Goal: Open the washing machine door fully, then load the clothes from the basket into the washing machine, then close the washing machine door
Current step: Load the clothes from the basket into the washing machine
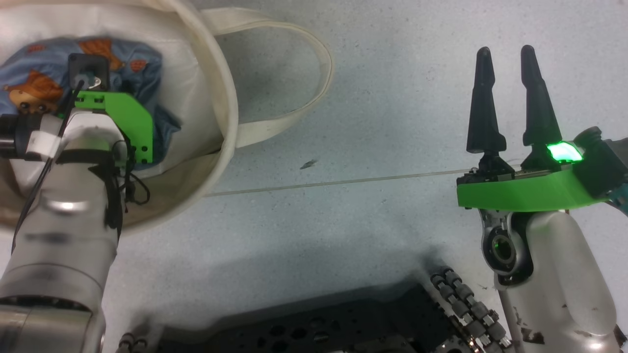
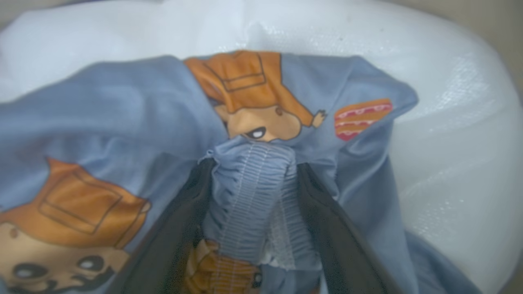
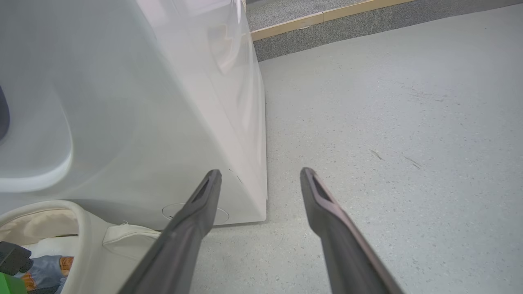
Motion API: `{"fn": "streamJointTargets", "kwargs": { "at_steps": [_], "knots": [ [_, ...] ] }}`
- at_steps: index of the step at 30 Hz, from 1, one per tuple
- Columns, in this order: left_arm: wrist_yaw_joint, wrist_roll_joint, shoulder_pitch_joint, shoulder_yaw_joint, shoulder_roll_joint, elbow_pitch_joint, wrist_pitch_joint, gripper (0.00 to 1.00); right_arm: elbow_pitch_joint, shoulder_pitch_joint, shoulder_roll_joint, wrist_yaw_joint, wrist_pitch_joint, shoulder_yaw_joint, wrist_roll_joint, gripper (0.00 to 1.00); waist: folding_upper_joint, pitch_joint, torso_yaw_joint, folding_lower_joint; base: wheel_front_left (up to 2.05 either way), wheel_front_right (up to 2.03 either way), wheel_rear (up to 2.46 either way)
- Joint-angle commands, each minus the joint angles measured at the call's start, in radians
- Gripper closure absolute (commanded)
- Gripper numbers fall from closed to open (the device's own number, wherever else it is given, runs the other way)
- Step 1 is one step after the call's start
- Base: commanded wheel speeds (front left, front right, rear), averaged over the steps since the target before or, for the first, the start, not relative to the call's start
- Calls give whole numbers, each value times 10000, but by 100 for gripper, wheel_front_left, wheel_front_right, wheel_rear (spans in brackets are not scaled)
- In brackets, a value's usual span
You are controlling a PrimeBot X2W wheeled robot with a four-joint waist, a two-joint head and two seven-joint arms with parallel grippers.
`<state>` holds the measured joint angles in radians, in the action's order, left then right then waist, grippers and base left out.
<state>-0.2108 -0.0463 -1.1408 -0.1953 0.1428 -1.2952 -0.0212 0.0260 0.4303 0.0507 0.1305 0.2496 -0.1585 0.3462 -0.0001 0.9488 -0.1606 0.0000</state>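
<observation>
The basket stands on the floor at the upper left, and in the right wrist view the basket sits just in front of the washing machine. Blue clothes with orange cartoon prints lie in it. My left gripper reaches down into the basket, open, its dark fingers straddling a ribbed fold of the blue clothes. My right gripper hovers open over bare floor to the basket's right, seen also as the right gripper by the washer's front corner. The washing machine door is barely in view.
The basket's white lining lies under the clothes. One strap handle loops out over the floor. My dark base fills the bottom edge. A raised step with a wooden strip runs behind the washer.
</observation>
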Motion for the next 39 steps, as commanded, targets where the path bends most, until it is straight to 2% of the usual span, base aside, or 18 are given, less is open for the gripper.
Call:
{"fn": "streamJointTargets", "kwargs": {
  "at_steps": [1, 5, 6, 11, 17, 20, 23, 28, 29, 39],
  "knots": [
    [-328, 66, 168, 72, 466, 47, 230, 0, 329, -283, -5, 2, 122, -241, 29, 0, 1, 30, -13, 0, 0, 0, 0],
    [-441, -34, 46, 71, 373, 46, 525, 1, 359, -266, -5, 2, 122, -209, -2, 0, 1, 95, 9, 0, 0, 0, 0],
    [-387, -90, 21, 89, 338, 46, 502, 100, 364, -261, -5, 2, 122, -196, -8, 0, 1, 102, 26, 0, 0, 0, 0],
    [-273, -253, 126, 98, 296, 45, 451, 100, 342, -195, -5, 2, 122, -172, -24, 0, 1, -38, 136, 0, 0, 0, 0],
    [-450, -737, 506, 489, 632, 46, -1121, 100, 275, -107, -5, 2, 122, -230, 107, 0, 1, -784, 252, 0, 0, 0, 0],
    [-186, -1128, 701, 799, 668, 141, -2037, 100, 182, -141, -5, 2, 122, -241, 195, 0, 1, -1316, 313, 0, 0, 0, 0],
    [204, -1474, 1057, 1075, 626, 626, -2376, 100, 60, -244, -5, 2, 122, -208, 320, 0, 1, -1962, 422, 0, 0, 0, 0],
    [628, -1541, 2407, 1480, 428, 3529, -2401, 100, -141, -460, -5, 2, 122, -157, 336, 0, 1, -3087, 673, 0, 0, 0, 0],
    [628, -1541, 2407, 1480, 428, 3529, -2401, 100, -141, -460, -5, 2, 122, -157, 336, 0, 1, -3087, 673, 0, 0, 0, 0],
    [1753, -1042, 5287, 2544, -481, 8286, -2404, 100, -481, -1190, -5, 2, 122, -187, 374, 0, 1, -5277, 1084, 0, 0, 0, 0]
  ]
}}
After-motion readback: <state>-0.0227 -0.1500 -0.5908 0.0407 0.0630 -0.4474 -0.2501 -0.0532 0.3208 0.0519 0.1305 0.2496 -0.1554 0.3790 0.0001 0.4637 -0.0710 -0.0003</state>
